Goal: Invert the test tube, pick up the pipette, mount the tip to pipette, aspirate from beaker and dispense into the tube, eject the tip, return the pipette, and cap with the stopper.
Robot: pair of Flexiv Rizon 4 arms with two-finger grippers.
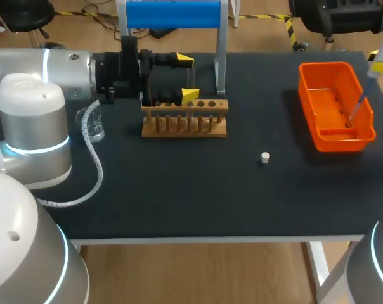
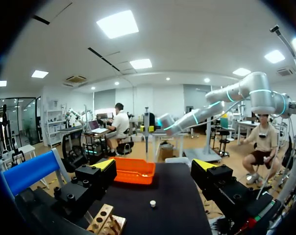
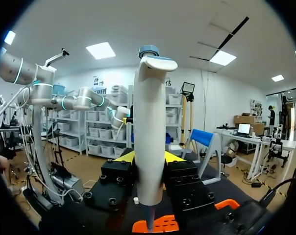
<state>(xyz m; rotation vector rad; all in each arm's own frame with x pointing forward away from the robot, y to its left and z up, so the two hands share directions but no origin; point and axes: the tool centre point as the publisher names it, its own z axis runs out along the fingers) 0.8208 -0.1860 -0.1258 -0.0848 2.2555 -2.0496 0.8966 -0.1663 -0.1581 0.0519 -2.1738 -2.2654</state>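
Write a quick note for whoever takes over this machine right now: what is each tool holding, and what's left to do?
Left tool: open, empty, at the wooden rack.
Right tool: shut on the pipette, its lower end over the orange bin.
Beaker stands off the rack's left end; stopper lies loose on the table.
Done: pipette picked up.
Left: return the pipette, cap with the stopper. Whether the tip is ejected: cannot tell.
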